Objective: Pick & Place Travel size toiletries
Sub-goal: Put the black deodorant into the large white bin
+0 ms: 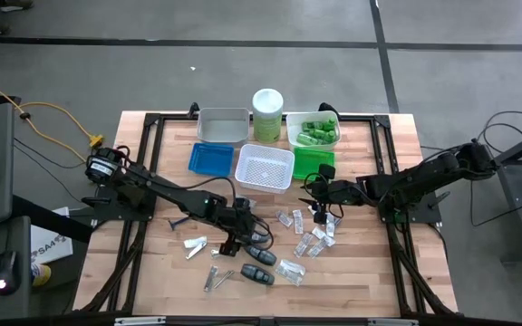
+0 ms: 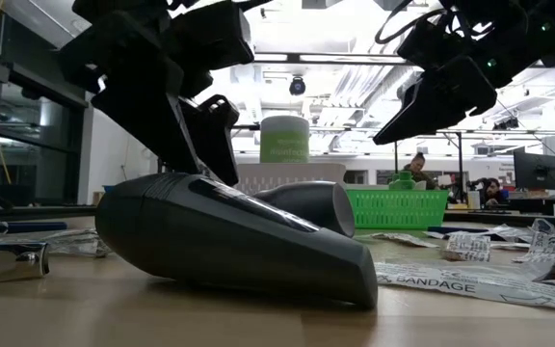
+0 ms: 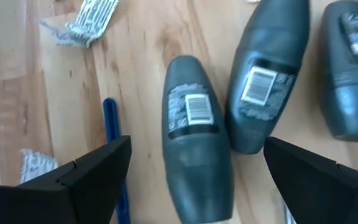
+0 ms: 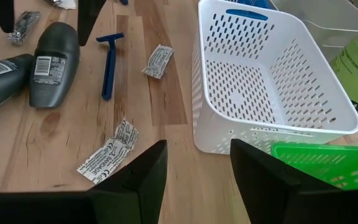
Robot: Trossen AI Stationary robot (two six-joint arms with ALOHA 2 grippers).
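My left gripper [image 1: 236,237] [image 3: 197,146] hovers open over the near middle of the table. Its fingers stand on either side of a dark grey oval case [image 3: 194,155] lying flat on the wood, with a gap on each side. Two more grey cases [image 3: 266,74] [image 3: 353,68] lie beside it, and a blue razor [image 3: 110,124] lies on its other side. My right gripper [image 1: 318,201] [image 4: 197,149] is open above bare wood near the white basket [image 4: 272,81]. Clear bandage packets [image 1: 306,237] and silver clippers [image 1: 212,277] are scattered on the table.
At the far side stand a grey tray [image 1: 223,125], a blue tray [image 1: 210,158], a green basket [image 1: 314,161], a clear tray with green tubes [image 1: 315,132] and a pale-green canister [image 1: 267,113]. More packets [image 4: 107,155] lie near the right gripper. People show in the room behind.
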